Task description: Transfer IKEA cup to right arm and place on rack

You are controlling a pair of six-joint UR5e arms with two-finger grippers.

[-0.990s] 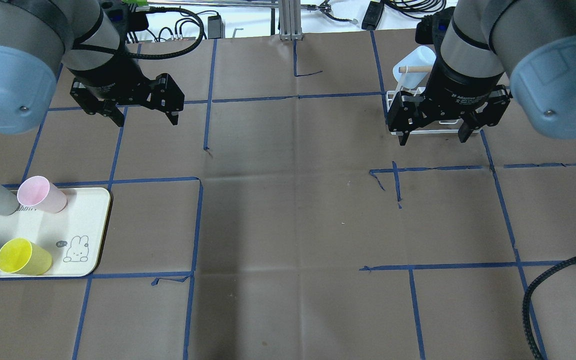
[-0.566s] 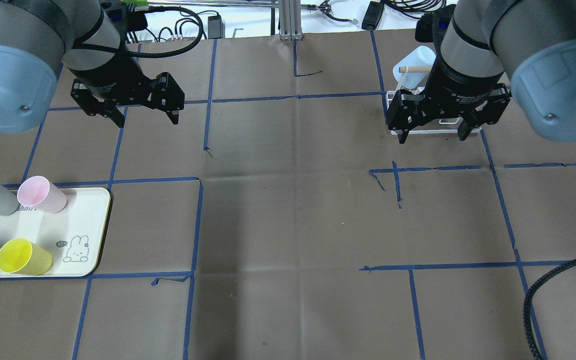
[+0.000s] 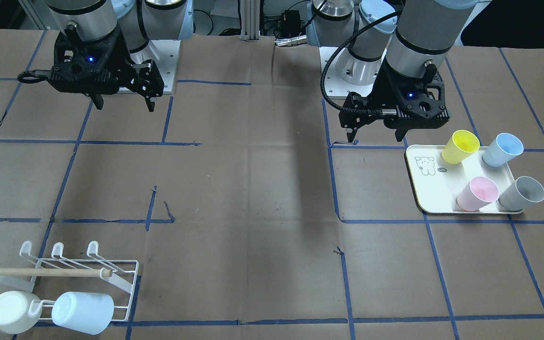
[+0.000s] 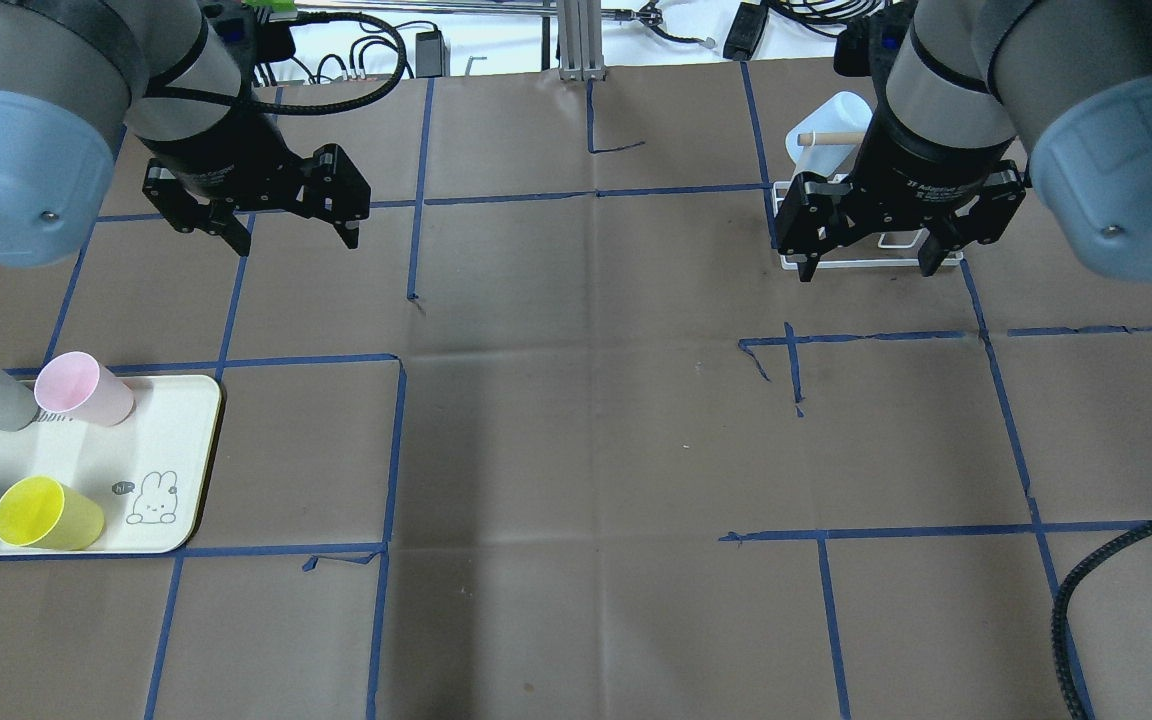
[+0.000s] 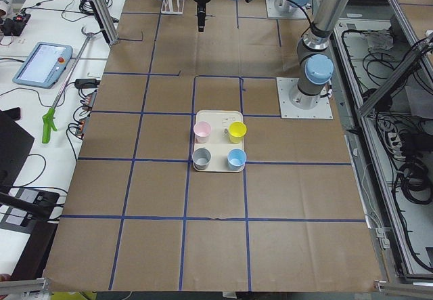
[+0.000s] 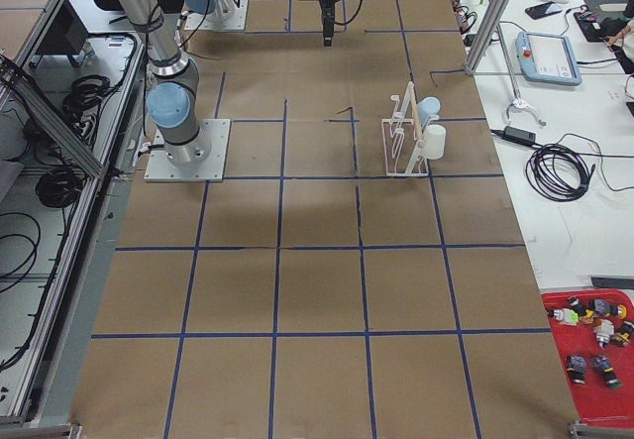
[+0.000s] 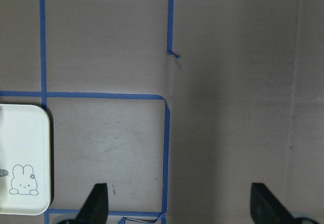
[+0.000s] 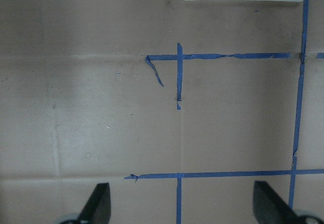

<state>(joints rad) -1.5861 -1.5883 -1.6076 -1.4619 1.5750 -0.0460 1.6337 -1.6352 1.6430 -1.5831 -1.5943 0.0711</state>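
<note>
Pause at my rig: the right pincer [image 4: 868, 262], jaws spread and empty, has barely moved over the last second, above the near edge of the rack [image 3: 93, 247] at far right. The left pincer [image 4: 294, 240], likewise released and holding nothing, has kept its place at far left. No cup is in either grip, so I judge that no hand-over is under way and the next fetch has yet to start. The candidates wait on the cream tray [image 4: 171, 440] at near left, well apart from both pincers: a yellow cup [image 3: 460, 146], a blue cup [image 3: 502, 149], a pink cup [image 3: 477, 193] and a grey cup [image 3: 521, 193]. A white cup [image 3: 12, 311] and a pale blue cup [image 3: 82, 311] already hang on the rack's far row, while three prongs on the robot's side stand bare. A wooden rod [image 3: 40, 272] lies across the rack and, I reckon, narrows the approach. The tray's cups sit close together, and a black cable [image 4: 1116, 560] loops in over the table [image 4: 576, 450] at near right.
</note>
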